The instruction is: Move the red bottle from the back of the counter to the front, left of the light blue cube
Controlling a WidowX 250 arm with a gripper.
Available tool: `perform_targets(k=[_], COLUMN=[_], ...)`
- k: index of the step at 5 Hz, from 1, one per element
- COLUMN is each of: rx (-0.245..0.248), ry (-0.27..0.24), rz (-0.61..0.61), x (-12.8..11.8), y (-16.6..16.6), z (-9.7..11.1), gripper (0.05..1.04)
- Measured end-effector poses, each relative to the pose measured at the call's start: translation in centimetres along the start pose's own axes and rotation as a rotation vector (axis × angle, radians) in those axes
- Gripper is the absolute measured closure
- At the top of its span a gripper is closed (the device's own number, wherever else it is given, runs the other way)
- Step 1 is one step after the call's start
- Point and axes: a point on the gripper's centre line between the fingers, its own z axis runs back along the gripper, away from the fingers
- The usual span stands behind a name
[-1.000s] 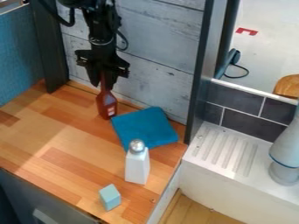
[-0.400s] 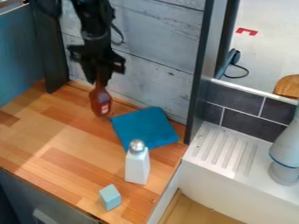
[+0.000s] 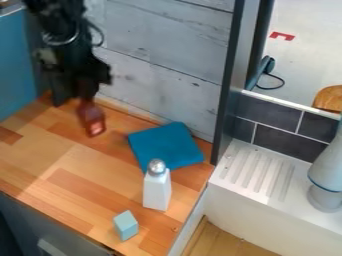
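In the camera view, the black robot arm [image 3: 63, 22] hung down at the upper left, near the boards of the wall [image 3: 160, 60]. Its end effector [image 3: 87, 94] pointed down and was closed around the neck of the red-brown bottle [image 3: 92, 120], open only about as wide as that thin neck. The bottle was over the back left part of the wooden worktop [image 3: 43, 167], with its fat end down and leaning a little. It looked blurry, so I could not tell if its bottom touched the wood. The blue cloth [image 3: 165, 146] lay flat to the right of it in the picture, a bit apart. Closer to the front stood the white bottle with a silver top [image 3: 157, 190], just by the cloth's edge, and then the small pale blue block [image 3: 125, 226]. To hold the red-brown bottle well, I think the squeeze had to be firm but not too hard, since a thin neck could slip or twist. It seemed best to keep the fat end low and straight, and to go slowly, so it did not swing. The wall and the cloth needed some room too, because a bump could have tipped the bottle.
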Motion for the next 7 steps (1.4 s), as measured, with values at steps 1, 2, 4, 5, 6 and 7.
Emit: perform_targets(k=[1,2,4,5,6,7], rx=[-0.016,-0.034,-0.032,-0.018,-0.012,-0.013], ry=[0.040,0.071,0.140,0.181,0.173,0.163], rz=[-0.038,-0.097,-0.204,-0.217,-0.226,-0.233], x=[-4.0,-7.9,-10.7,-10.9,-9.7,-9.7], y=[0.7,0.9,-0.9,-1.6,-1.9,-2.0], z=[0.4,1.5,-0.1,-1.8,-2.8,-2.9], gripper=[0.732,0.732,0.732,0.732,0.732,0.653])
